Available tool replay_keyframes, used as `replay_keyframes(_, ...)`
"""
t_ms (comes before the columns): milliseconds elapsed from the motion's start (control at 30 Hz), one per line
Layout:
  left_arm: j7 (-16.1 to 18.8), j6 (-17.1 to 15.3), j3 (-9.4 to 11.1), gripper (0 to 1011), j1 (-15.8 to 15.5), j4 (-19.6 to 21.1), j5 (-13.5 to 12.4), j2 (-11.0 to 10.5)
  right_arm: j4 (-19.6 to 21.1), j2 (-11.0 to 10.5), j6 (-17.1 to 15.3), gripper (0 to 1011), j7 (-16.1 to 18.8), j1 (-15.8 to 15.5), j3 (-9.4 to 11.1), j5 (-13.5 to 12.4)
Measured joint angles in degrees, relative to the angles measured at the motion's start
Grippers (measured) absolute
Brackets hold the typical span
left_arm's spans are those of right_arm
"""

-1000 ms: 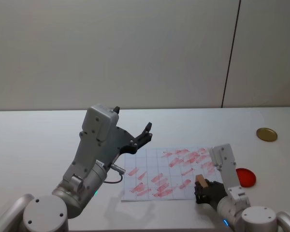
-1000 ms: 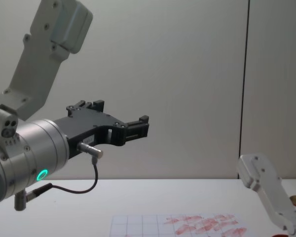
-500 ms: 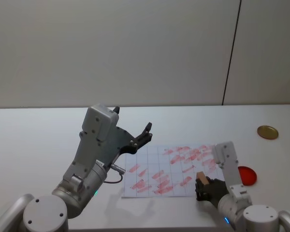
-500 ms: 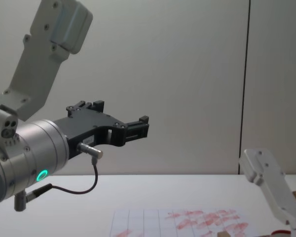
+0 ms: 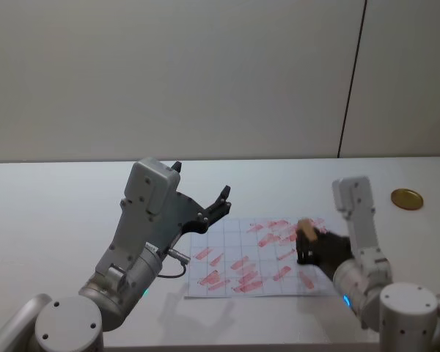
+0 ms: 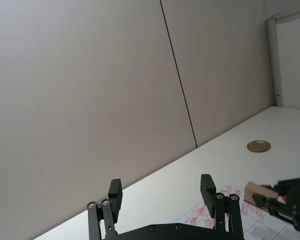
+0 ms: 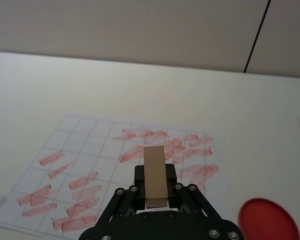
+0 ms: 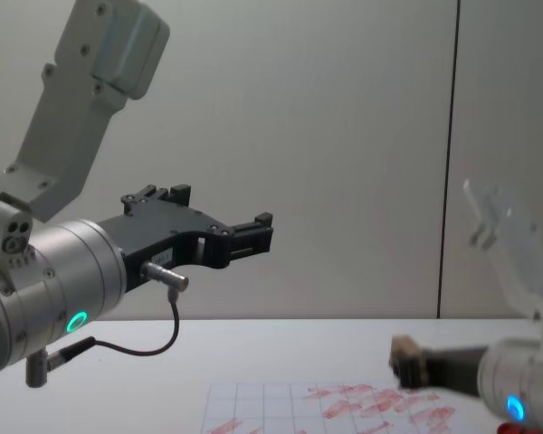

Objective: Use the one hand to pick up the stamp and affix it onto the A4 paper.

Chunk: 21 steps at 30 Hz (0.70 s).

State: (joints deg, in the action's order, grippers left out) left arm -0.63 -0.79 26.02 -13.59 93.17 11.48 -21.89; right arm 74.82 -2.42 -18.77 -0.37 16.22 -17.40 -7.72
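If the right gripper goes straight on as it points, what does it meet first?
Likely nothing: the right gripper, shut on the pale tan wooden stamp, points nearly level above the white gridded A4 paper. Tilted down, it meets the paper's red prints first; depth unclear. Left gripper idles raised.

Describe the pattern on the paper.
The paper is white with a faint grey grid and many smudgy red prints, clearest in the right wrist view.
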Motion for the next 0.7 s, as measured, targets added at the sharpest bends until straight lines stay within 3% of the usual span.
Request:
replay_keyframes(267,0.0,0.0,0.0,993,0.0,0.0,0.0,0.0,5.4,-0.3,-0.5,220,-1.4,-0.4,0.7,-1.1)
replay_keyframes(700,0.0,0.0,0.0,993,0.0,0.0,0.0,0.0,7.0,-1.5,-1.8,221,-4.9,-0.8,2.6,-0.4)
